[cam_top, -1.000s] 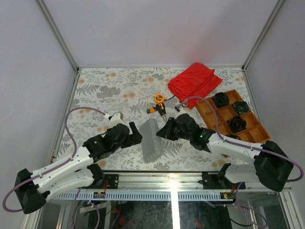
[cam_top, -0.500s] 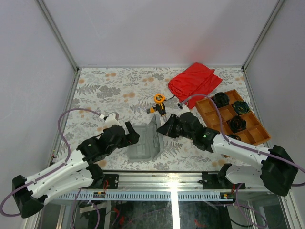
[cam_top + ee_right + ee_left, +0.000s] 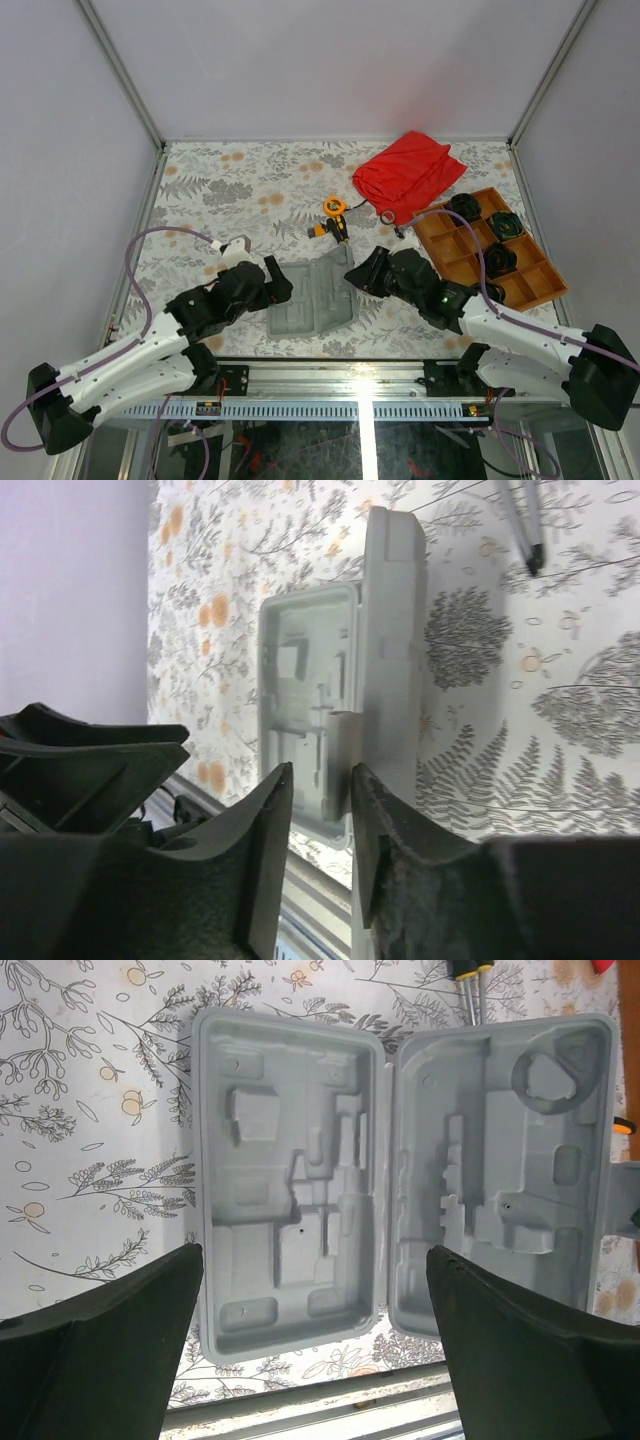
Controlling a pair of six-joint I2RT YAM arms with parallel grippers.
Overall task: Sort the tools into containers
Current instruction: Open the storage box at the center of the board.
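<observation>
Right gripper (image 3: 322, 780), jaws narrowly parted, faces open grey case (image 3: 300, 680) on floral table (image 3: 520, 710).

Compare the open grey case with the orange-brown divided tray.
The grey case is two joined halves lying open with irregular moulded recesses; the orange-brown divided tray is one piece split into squarish compartments. The case is empty; the tray holds black round parts. The case lies near the front edge, about centred; the tray sits at the right side. Both are shallow and rectangular.
</observation>
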